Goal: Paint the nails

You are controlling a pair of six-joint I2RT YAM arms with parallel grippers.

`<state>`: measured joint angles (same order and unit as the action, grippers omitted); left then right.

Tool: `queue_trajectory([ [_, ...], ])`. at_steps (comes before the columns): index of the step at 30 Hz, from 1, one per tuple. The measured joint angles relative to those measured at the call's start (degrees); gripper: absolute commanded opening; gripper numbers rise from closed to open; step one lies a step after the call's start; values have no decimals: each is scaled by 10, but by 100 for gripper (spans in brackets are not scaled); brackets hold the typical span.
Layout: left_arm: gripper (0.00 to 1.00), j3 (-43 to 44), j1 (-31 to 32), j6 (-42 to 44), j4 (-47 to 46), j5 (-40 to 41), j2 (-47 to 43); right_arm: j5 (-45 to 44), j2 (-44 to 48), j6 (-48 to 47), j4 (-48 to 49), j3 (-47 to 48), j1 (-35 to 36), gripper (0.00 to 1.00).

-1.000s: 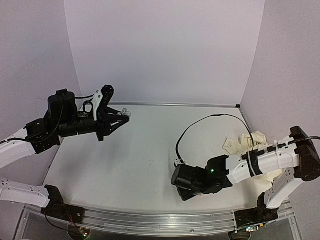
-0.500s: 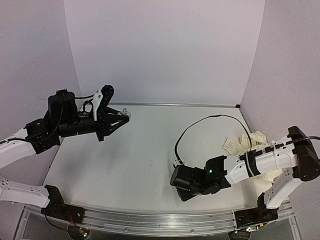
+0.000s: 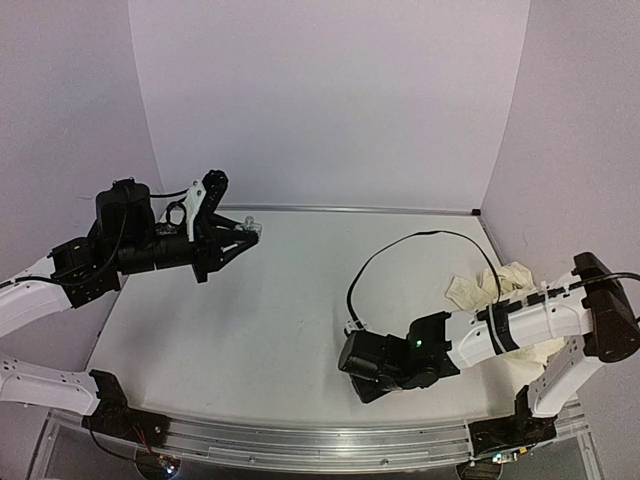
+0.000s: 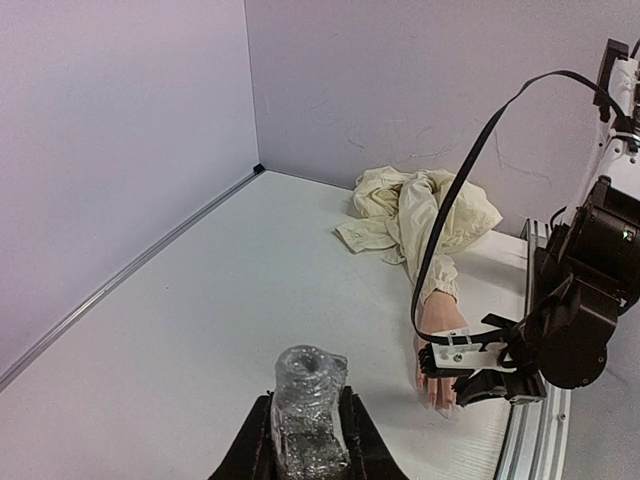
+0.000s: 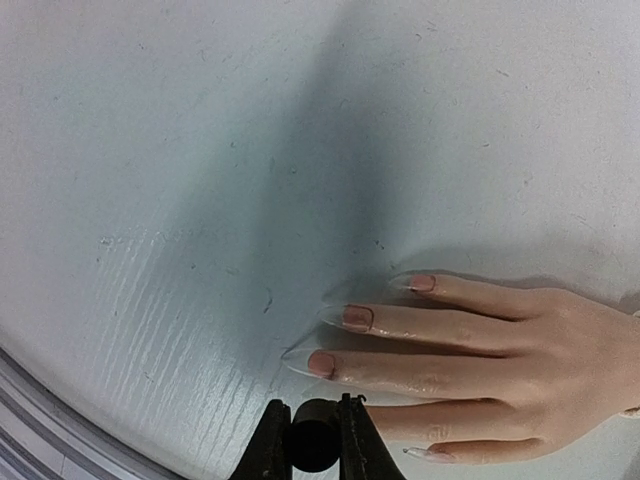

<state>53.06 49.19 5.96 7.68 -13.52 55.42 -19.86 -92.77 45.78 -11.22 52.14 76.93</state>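
Observation:
The mannequin hand [image 5: 500, 345] lies palm down on the white table, fingers pointing left. Its long nails [image 5: 322, 364] show pinkish near the cuticle with clear tips. My right gripper [image 5: 314, 440] is shut on a black brush cap [image 5: 314, 447], held just above the fingertip below the middle ones. In the left wrist view the hand [image 4: 441, 322] lies under the right gripper [image 4: 488, 378], with the cream sleeve [image 4: 420, 210] behind. My left gripper [image 4: 308, 445] is shut on a clear glittery polish bottle [image 4: 308, 400], open mouth up, raised at the far left [image 3: 247, 228].
The cream sleeve [image 3: 503, 283] is bunched at the table's right side. A black cable [image 3: 400, 250] loops over the table from the right arm. Lilac walls close the back and both sides. A metal rail [image 3: 300, 440] runs along the near edge.
The right arm has shifted slightly left and nearer the front edge over the hand. The left arm and bottle have not moved.

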Motion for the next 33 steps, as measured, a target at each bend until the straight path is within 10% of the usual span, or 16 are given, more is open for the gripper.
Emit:
queue_trajectory([
  [33,0,0,0,0,0,0,0,9,40,1,31,-8,0,0],
])
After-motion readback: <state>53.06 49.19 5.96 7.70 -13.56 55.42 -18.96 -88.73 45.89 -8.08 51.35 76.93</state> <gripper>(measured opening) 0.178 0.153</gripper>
